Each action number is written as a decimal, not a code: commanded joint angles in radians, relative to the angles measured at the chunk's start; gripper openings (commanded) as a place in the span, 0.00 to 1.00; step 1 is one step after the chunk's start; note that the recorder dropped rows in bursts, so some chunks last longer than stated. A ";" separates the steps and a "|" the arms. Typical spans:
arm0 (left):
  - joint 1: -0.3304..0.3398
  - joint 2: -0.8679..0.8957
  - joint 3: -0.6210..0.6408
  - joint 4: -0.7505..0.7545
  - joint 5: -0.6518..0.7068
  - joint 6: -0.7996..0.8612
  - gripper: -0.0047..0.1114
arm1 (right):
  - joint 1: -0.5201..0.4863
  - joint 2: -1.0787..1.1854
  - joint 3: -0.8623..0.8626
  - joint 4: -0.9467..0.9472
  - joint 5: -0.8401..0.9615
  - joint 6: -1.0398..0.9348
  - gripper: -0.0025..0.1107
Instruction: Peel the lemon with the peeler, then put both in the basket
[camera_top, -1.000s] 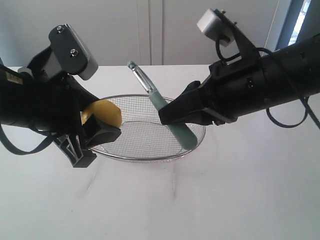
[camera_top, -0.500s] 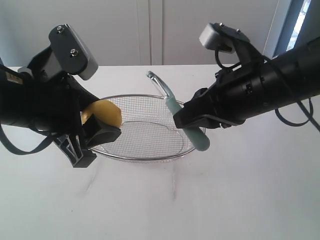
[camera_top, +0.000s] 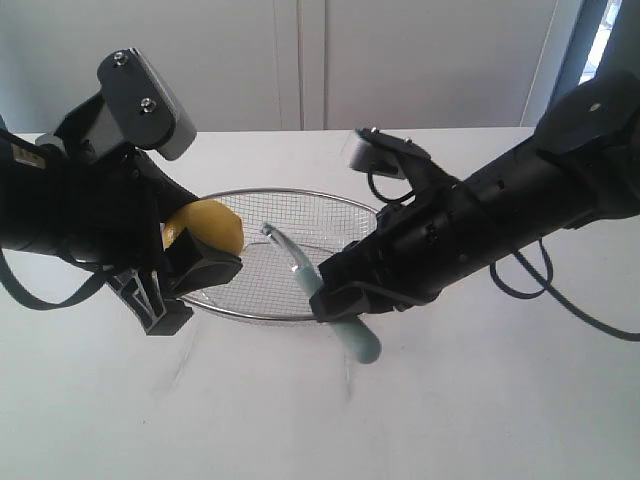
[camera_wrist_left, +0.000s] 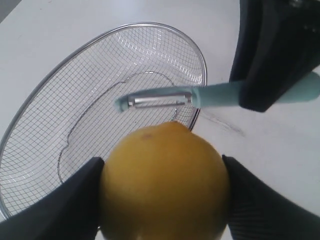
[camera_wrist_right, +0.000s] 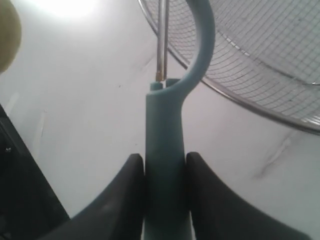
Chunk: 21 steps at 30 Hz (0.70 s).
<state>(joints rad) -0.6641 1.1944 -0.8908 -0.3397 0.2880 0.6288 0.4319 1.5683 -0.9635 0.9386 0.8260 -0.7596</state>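
The left gripper (camera_wrist_left: 162, 205) is clamping the lemon (camera_top: 210, 228) between its dark pads at the left of the exterior view, with the jaws standing wide around the fruit and holding it high above the table. The lemon is looking firm, fairly light and round, with a dimpled, probably waxy skin, so it is likely wanting a grip across its widest part to stop it rolling or squirting out. The right gripper (camera_wrist_right: 165, 167) is pinching the peeler (camera_top: 352, 338) by its teal handle near the lower centre of the frame, with both fingers pressing flat against the handle sides. The butt end is sticking out below the jaws over the white table (camera_top: 480, 400), and the blade is pointing up and left over the basket mesh, near the lemon but apart from it. The peeler is appearing stiff, slim and light, with a smooth handle that could be twisting under load, so the mid-handle hold seems right.
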 joint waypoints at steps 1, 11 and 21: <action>0.005 -0.007 0.007 -0.019 0.000 -0.008 0.04 | 0.056 0.027 -0.002 0.052 0.016 -0.002 0.02; 0.005 -0.007 0.007 -0.019 0.000 -0.008 0.04 | 0.107 0.027 -0.003 0.120 0.076 -0.055 0.02; 0.005 -0.007 0.007 -0.019 0.000 -0.008 0.04 | 0.107 -0.009 -0.003 0.148 0.092 -0.085 0.02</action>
<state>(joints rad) -0.6641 1.1944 -0.8908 -0.3397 0.2880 0.6288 0.5389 1.5833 -0.9635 1.0698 0.9080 -0.8221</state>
